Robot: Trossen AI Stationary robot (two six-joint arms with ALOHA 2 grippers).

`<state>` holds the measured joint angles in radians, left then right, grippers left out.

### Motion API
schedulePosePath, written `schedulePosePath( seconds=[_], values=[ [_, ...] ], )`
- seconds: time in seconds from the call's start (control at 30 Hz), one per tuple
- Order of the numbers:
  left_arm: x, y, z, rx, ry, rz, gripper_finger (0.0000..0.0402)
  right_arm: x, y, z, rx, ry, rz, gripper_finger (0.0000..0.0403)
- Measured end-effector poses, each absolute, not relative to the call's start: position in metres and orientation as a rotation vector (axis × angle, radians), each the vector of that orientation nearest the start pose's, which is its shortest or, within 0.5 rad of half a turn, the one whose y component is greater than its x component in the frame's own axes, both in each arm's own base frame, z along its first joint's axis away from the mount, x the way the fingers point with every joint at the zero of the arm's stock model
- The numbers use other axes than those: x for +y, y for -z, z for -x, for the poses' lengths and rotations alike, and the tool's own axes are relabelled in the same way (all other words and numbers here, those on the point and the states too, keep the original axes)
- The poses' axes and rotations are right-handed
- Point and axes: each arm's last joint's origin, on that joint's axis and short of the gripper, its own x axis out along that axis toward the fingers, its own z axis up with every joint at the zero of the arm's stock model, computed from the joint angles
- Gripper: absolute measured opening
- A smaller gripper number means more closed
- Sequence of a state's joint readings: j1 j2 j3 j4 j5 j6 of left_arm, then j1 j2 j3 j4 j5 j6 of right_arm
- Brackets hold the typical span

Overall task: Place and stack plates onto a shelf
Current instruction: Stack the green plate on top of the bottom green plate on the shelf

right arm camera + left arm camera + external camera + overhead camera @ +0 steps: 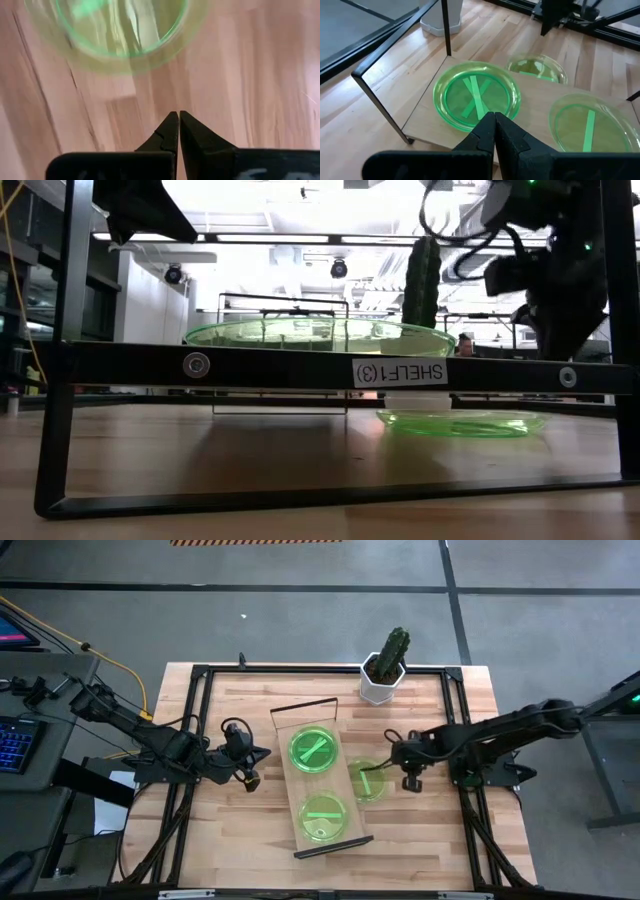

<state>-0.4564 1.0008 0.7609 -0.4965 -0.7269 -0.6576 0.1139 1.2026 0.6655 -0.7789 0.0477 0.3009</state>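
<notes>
Beside the shelf [322, 778], loose plate [366, 781] just ahead of right gripper [411, 781], fingers pressed together.

1. From overhead, how many plates sit in the far pile [312, 750] on the shelf [296, 808] is too small to tell; crossed bars hint at more than one.
2. The loose plate [117, 30] on the desk [240, 80] is blurred and cut off in the right wrist view.
3. At desk height, the shelf's end rail [320, 369] hides the nearer plate's underside.
4. The cactus pot [441, 20] is cut off in the left wrist view.
</notes>
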Motion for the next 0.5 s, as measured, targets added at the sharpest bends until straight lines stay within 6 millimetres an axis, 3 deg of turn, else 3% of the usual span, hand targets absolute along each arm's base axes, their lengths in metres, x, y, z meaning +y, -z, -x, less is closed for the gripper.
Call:
schedulePosePath(
  seconds=[0.2, 0.37, 0.5],
  values=[
    [-0.069, -0.266, -0.184, 0.496, -0.436, 0.227, 0.0, 0.02, -0.194, -0.179, 1.213, 0.216, -0.351, 0.0],
    [-0.069, -0.266, -0.184, 0.499, -0.43, 0.229, 0.0, 0.025, -0.183, -0.163, 1.098, 0.167, -0.501, 0.0],
    [-0.069, -0.266, -0.184, 0.499, -0.43, 0.229, 0.0, 0.027, -0.171, -0.155, 0.868, 0.218, -0.689, 0.0]
  ],
)
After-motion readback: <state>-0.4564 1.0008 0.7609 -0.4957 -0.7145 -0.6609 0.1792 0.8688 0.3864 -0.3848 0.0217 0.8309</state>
